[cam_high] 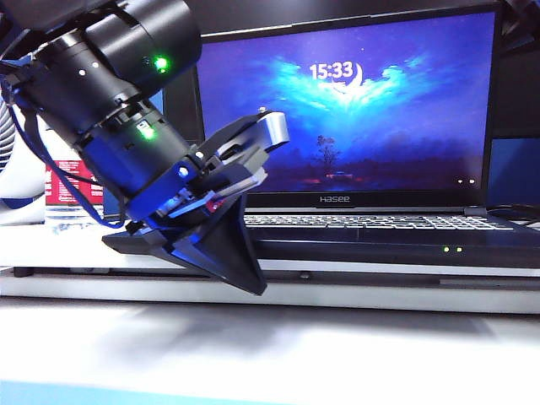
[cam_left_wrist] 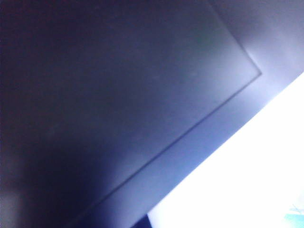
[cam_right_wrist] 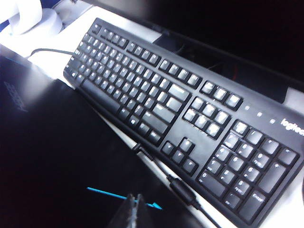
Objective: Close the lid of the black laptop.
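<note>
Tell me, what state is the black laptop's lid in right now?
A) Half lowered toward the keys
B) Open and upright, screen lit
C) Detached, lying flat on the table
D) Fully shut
B: the lid stands upright behind the keys, wallpaper glowing; the left gripper hangs before it.

Left gripper (cam_high: 232,219) hides black laptop (cam_high: 380,240) left corner; left wrist view blurred, perhaps dark panel.
</note>
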Controlling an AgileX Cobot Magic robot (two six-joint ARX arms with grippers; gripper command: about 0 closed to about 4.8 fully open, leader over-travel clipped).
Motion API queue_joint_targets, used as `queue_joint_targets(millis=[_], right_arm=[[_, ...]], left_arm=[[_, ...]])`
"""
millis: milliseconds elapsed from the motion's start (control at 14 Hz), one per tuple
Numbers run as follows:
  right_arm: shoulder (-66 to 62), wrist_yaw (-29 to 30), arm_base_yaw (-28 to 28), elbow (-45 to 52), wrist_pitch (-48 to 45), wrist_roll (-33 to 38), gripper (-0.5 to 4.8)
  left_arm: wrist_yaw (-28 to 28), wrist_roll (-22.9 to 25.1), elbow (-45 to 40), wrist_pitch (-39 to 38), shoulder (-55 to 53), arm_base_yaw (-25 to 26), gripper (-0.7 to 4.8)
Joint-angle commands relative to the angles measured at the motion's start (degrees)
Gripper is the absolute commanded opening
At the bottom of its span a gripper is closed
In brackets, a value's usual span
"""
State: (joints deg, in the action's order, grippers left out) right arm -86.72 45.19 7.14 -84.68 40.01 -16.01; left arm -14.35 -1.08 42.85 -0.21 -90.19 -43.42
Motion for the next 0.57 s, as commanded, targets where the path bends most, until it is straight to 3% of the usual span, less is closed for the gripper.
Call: queue_joint_targets(millis=[71,571], right_arm=[[1.51,6.08,-1.86,-0.22,2.36,0.74,-0.01],[2.78,2.32,-5.14,-0.22,12.17,-2.71,-0.01]], left_arm=[[-0.90,-1.75,-0.04,4.15,-1.46,0.46,-0.05],[-0.94,-0.83,-0.02,4.20,-1.44,0.46,-0.05]])
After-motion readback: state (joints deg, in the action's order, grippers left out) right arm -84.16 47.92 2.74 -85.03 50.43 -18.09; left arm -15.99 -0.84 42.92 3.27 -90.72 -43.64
